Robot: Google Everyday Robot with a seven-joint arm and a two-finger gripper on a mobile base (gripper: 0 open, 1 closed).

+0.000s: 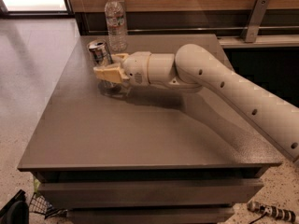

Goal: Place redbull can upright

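Note:
The redbull can (98,51) is a slim silver can with a shiny round top, at the far left of the grey table (140,134). It leans slightly, top toward the left. My gripper (105,63) reaches in from the right and is shut on the can's lower part. One tan finger (110,73) is in front of the can and the other (120,56) is behind it. The can's base shows below the front finger. A shadow lies on the table just under the gripper.
A clear plastic water bottle (116,22) with a white cap stands upright just behind the can, near the table's far edge. A wooden wall and a dark ledge run behind the table. My white arm (224,87) crosses the right side of the table.

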